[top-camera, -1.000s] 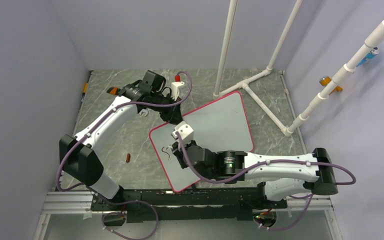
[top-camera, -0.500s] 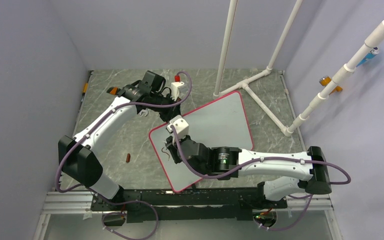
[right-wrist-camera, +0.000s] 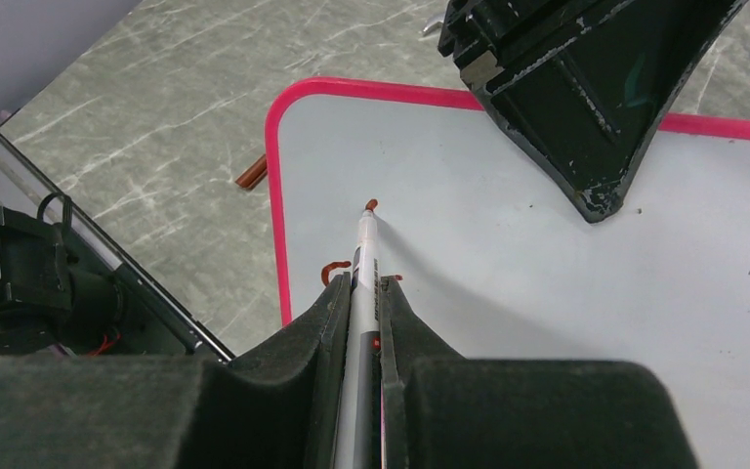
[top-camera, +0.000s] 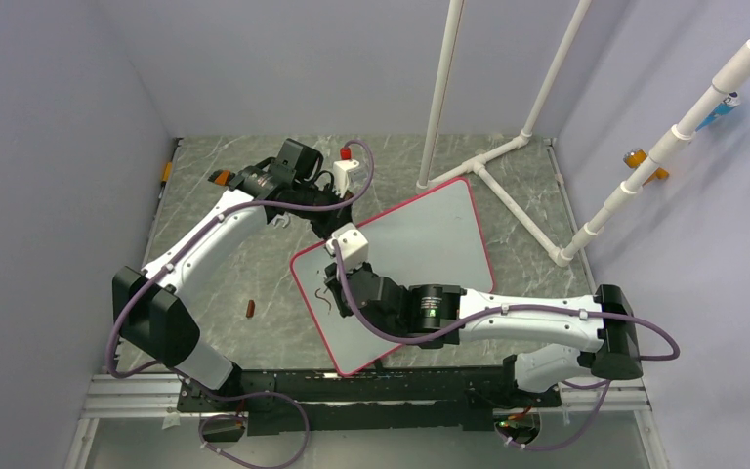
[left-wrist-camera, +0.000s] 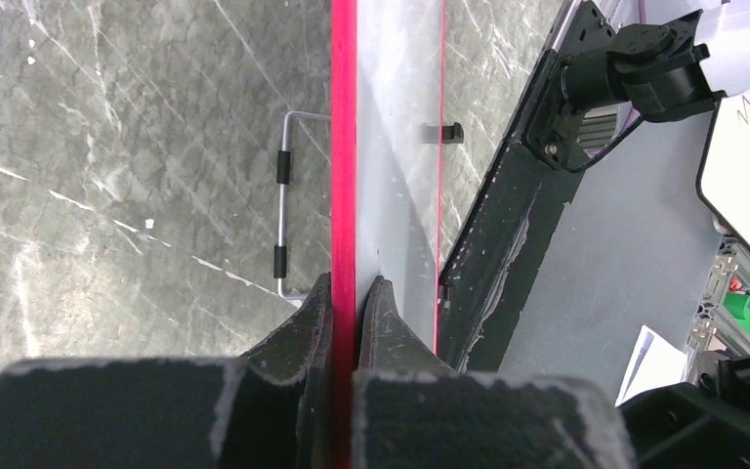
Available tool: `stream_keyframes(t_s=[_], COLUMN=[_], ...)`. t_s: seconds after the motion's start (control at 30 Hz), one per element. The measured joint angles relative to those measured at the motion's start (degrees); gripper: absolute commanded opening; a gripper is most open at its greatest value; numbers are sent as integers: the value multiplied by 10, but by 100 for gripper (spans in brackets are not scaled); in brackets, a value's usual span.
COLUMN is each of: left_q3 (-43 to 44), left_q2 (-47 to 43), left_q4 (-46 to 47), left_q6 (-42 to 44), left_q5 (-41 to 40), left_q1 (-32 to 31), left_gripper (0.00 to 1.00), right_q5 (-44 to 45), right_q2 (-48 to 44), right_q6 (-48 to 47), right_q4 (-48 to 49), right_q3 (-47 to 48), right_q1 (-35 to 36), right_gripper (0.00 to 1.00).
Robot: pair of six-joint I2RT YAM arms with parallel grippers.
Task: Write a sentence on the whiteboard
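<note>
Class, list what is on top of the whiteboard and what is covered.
A few dark-red marker strokes lie near one rim of the whiteboard, with the right gripper's marker tip at the surface. The right arm covers part of the board, hiding any writing beneath.

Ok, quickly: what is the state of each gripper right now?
Left gripper: closed on the edge of the whiteboard.
Right gripper: closed, holding the marker.

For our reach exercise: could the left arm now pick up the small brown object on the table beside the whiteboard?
Probably not: the left gripper is shut on the whiteboard, so it is occupied, though the small brown object lies unobstructed.
</note>
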Motion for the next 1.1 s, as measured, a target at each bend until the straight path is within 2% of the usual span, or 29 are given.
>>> stream_keyframes(t_s=[1.1], left_q3=[0], left_q2=[0], left_q4=[0], left_q6=[2], left_q5=[-4], left_q1=[0], left_gripper=[0], right_q5=[-46], right_q2=[-49], right_q6=[95], right_q4=[-55], right_q3=[-84], right_q1=[5], right_gripper=[0])
